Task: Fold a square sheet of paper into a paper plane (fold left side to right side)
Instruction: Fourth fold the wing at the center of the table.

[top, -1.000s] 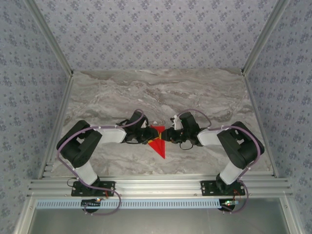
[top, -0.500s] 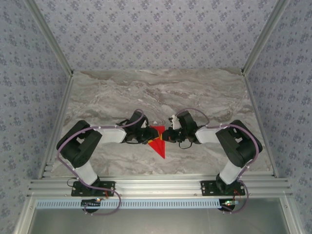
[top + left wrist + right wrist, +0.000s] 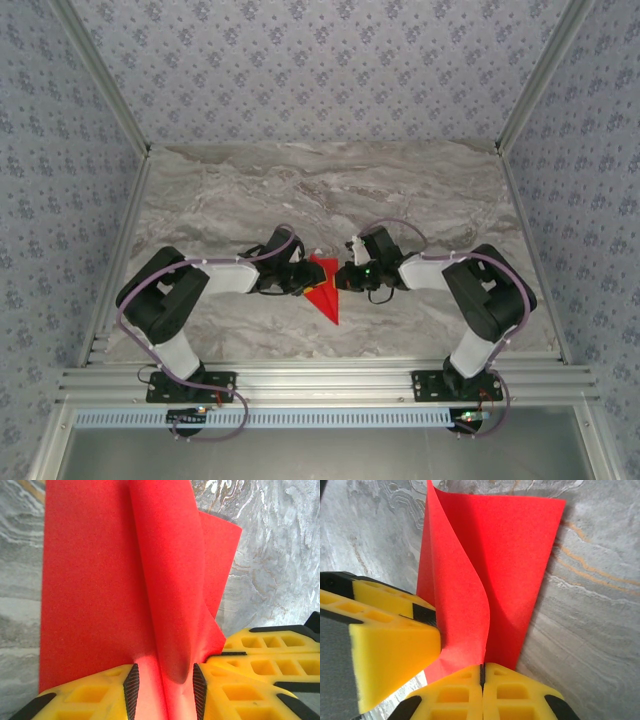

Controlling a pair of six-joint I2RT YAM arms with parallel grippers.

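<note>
Left wrist view: red sheet (image 3: pixel 90 580) held mid-fold.
Its raised ridge is bracketed by the left gripper (image 3: pixel 165 690), grip uncertain; an edge is clamped by the right gripper (image 3: pixel 481 672), seemingly to carry one half across the marble table (image 3: pixel 400 190).

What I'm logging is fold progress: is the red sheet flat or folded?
Folded: the red sheet is a pointed shape, one flap curling up in the right gripper.

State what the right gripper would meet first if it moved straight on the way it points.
The bright red creased sheet of paper. The right gripper is shut on its lifted flap, and more of the sheet seems to lie straight ahead.
</note>
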